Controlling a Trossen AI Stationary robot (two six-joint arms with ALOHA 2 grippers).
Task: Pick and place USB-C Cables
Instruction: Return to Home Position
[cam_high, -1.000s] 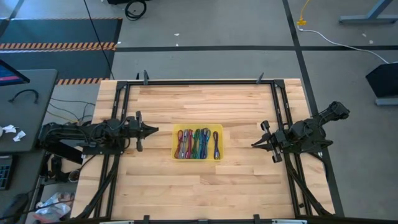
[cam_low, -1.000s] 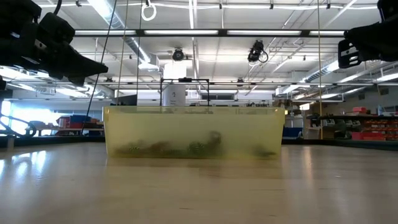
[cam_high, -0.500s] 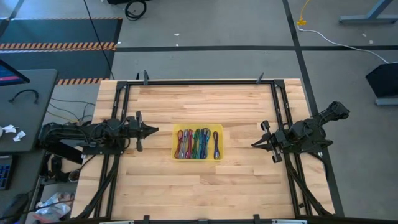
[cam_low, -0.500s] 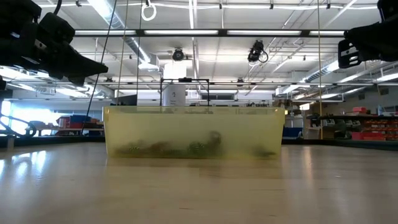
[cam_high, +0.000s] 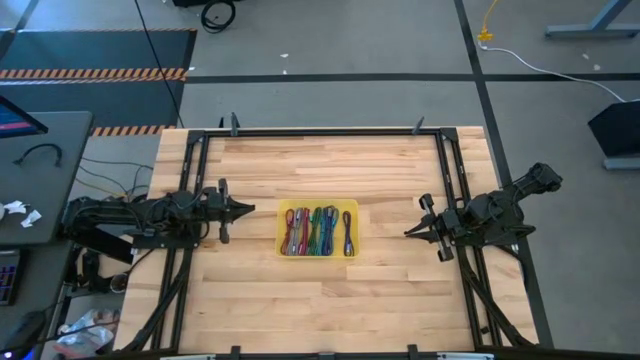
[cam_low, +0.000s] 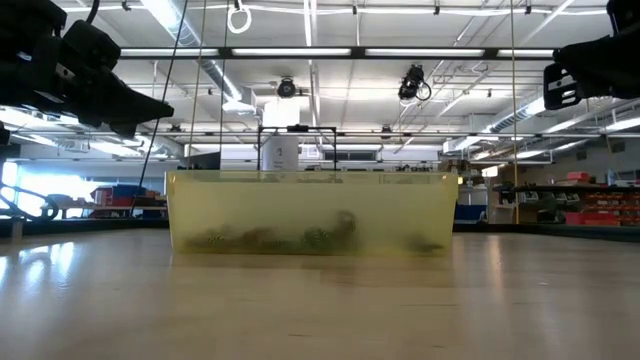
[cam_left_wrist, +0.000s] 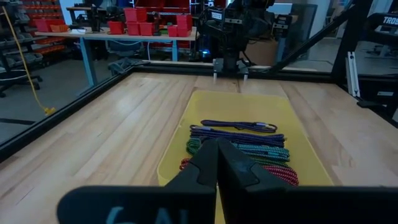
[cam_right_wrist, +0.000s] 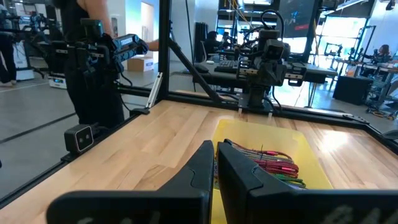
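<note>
Two arms: drawn back to opposite sides of the surface (cam_high: 300, 300), each pointing inward at the tray between them.
Left side: the left hand (cam_high: 247, 209) hovers over the left part of the wood, well apart from the tray. Its arm lies straight along the picture's width in the high view.
Left grip: fingers (cam_left_wrist: 202, 163) pressed together with only a seam between them, nothing held.
Right side: the right hand (cam_high: 408, 232) hovers over the right part of the wood, well apart from the tray. Its arm runs back on a slant toward the far right corner.
Right grip: fingers (cam_right_wrist: 199, 163) closed to a thin slit, nothing held.
Container: one yellow tray (cam_high: 318, 201), low-walled and rectangular, sitting flat near the middle of the surface.
Contents: the USB-C Cables (cam_high: 312, 231) all lie inside the tray as short coiled bundles laid side by side. Red, purple, green and teal ones show, but the exact count cannot be told.
Arrangement: most bundles are packed toward the tray's left half, and one dark cable (cam_high: 347, 232) lies alone near its right wall.
Low view: the bundles show as dim shapes along the tray's floor through its translucent wall (cam_low: 300, 205), with both arms raised at the upper corners.
</note>
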